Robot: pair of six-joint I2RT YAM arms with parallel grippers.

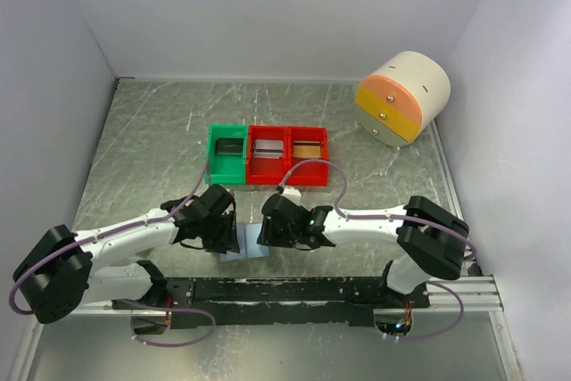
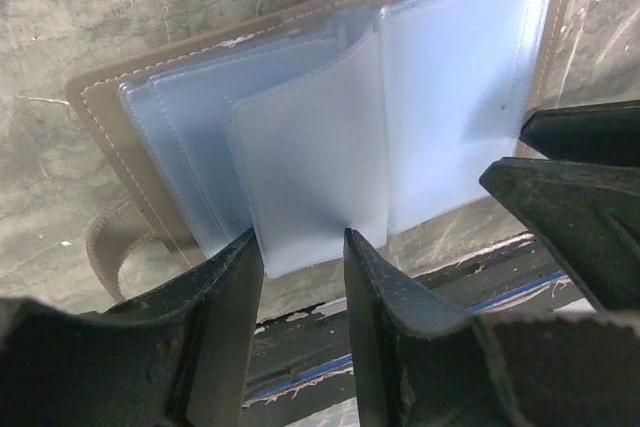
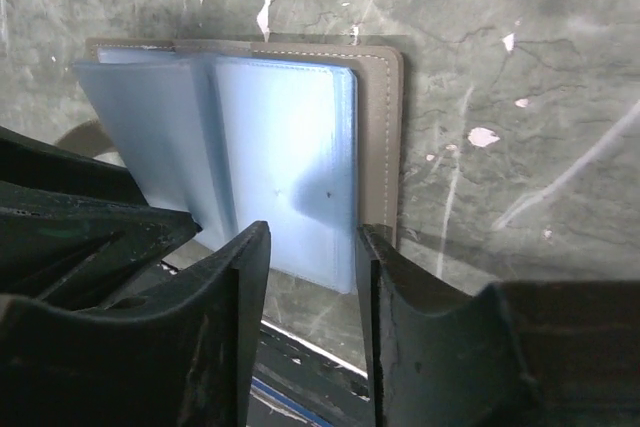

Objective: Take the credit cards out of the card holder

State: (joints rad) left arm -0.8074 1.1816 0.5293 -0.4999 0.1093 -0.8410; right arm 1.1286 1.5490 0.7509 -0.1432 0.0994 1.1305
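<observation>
The card holder (image 1: 248,244) lies open on the table between my two grippers, grey cover down and pale blue pockets up. In the left wrist view one pocket leaf (image 2: 310,167) stands raised, and my left gripper (image 2: 303,247) is open with its tips straddling that leaf's near edge. My right gripper (image 3: 312,237) is open over the near edge of the right-hand pocket (image 3: 285,157) of the card holder (image 3: 380,137). No orange-tan shows inside the pockets. An orange-tan credit card (image 1: 307,148) lies in the right red bin.
Three bins stand in a row behind the holder: green (image 1: 214,156), red (image 1: 268,173), red (image 1: 321,151). A round drawer unit (image 1: 403,97) sits at the back right. The black mounting rail (image 1: 294,290) runs just in front of the holder.
</observation>
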